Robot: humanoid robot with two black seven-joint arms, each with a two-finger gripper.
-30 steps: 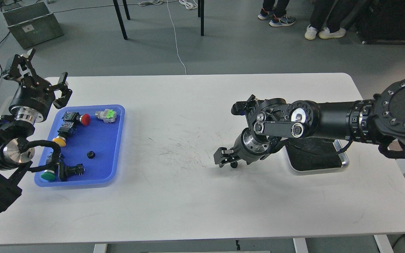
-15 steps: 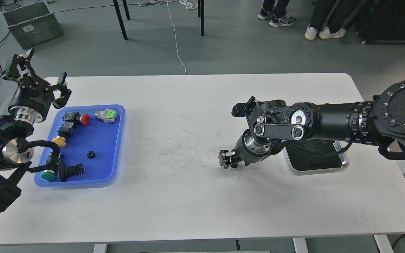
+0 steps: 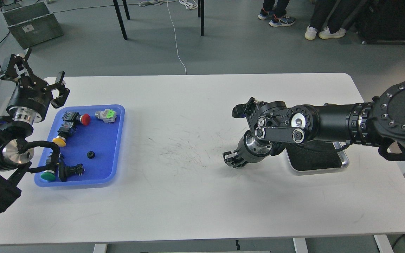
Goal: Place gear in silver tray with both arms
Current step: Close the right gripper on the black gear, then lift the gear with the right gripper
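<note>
My right gripper (image 3: pixel 231 160) points down at the table's middle right, just left of the silver tray (image 3: pixel 343 162). Its fingers are drawn together on a small black gear that barely shows between them. The right arm crosses over the tray and hides most of its dark floor. A second small black gear (image 3: pixel 90 154) lies in the blue tray (image 3: pixel 114 140) at the left. My left gripper (image 3: pixel 35 72) is open and empty, raised above the blue tray's far left corner.
The blue tray also holds a red button (image 3: pixel 85 119), a yellow button (image 3: pixel 59 141), a green button (image 3: pixel 48 175), a green-grey switch (image 3: pixel 106 115) and a black part (image 3: pixel 71 170). Beyond the table are legs, a cable and people's feet.
My right gripper's fingers have closed together and shifted slightly right, toward the silver tray. My left gripper has barely moved, still open.
</note>
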